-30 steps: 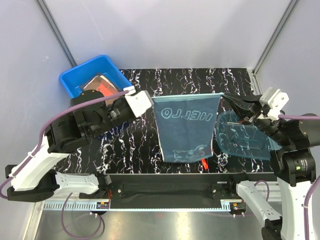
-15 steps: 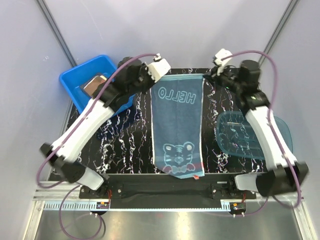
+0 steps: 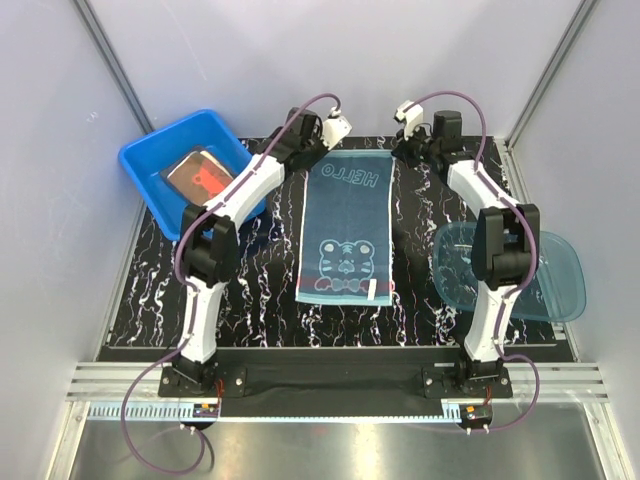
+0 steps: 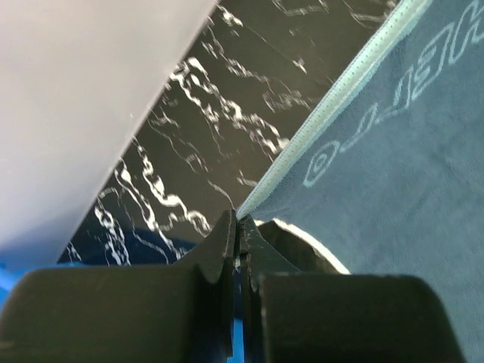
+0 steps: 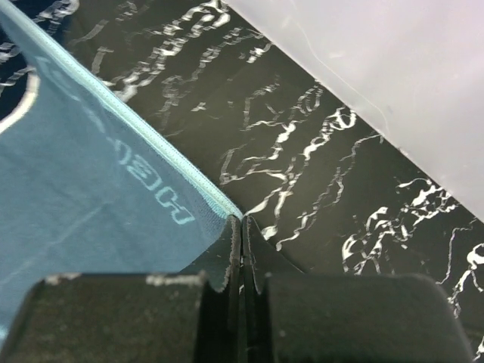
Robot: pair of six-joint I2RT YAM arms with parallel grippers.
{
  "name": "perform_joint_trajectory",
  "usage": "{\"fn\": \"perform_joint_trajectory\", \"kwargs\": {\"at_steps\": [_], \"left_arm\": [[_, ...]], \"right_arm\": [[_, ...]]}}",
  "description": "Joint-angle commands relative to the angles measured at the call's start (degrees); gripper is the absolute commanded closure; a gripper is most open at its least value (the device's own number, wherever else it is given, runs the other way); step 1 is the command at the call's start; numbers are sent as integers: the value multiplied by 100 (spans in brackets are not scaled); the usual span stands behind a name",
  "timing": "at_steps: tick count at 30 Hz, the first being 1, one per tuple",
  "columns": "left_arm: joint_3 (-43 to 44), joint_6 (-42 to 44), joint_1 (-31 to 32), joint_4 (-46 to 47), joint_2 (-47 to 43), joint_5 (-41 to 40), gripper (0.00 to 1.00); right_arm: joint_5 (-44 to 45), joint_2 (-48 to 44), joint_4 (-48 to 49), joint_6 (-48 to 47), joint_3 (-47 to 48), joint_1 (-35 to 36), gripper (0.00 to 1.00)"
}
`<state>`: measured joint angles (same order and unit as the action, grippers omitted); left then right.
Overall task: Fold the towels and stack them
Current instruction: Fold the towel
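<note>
Black marbled table point(image 3: 255, 265) fills the top view, and the teal towel point(image 3: 348, 225) is now stretched out at its centre with its upper edge held in the air, HELLO lettering at the upper end and cartoon face toward the lower end. Its two upper corners are pinched by the left gripper point(image 3: 322, 152) and the right gripper point(image 3: 397, 151), both arms stretched to the far edge. A second ago the towel was held hanging in the air close to the arm bases. Half a second ago it was draped long, with its lower end over the near edge. It has since been dragged upward and now lies only partly on the table. Spreading is still under way, with folding not yet started. A brown-red towel point(image 3: 200, 178) is seen in the blue tub point(image 3: 150, 152) at upper left, and the translucent bowl point(image 3: 560, 275) sits at right, neither touched. In the left wrist view the jaws are seen closed on the towel's pale hemmed corner at lower centre, the cloth running to the upper right, with grey wall point(image 4: 76, 91) at upper left. In the right wrist view the jaws are likewise clamped on the other corner, the cloth lying to the left over marbled surface.
</note>
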<state>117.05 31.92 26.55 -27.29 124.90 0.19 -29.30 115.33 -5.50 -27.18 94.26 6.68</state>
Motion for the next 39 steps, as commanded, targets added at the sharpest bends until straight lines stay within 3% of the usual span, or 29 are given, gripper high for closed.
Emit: {"fn": "perform_joint_trajectory", "kwargs": {"at_steps": [1,6,12,18,24,32,39], "left_arm": [[370,148,-105,1181,77,-265,100],[573,226,-158,1191,403,-133,100],[73,455,-150,954,-44,-54,100],[-1779,429,-36,1103,-1300,280,100],[-3098,86,35,989,-2266,667,100],[-4216,-221,298,523,-3427,877,100],[-5218,-625,518,488,-4333,948,100]], "right_arm": [[345,261,497,-244,532,-167,100],[425,710,576,-384,857,-167,100],[451,456,50,-648,578,-167,100],[644,-685,-144,-578,-564,52,100],[1224,-1608,-364,-237,-1758,457,100],[1787,-3146,-760,615,-3035,1037,100],[2085,-3780,-1076,1346,-3949,1389,100]]}}
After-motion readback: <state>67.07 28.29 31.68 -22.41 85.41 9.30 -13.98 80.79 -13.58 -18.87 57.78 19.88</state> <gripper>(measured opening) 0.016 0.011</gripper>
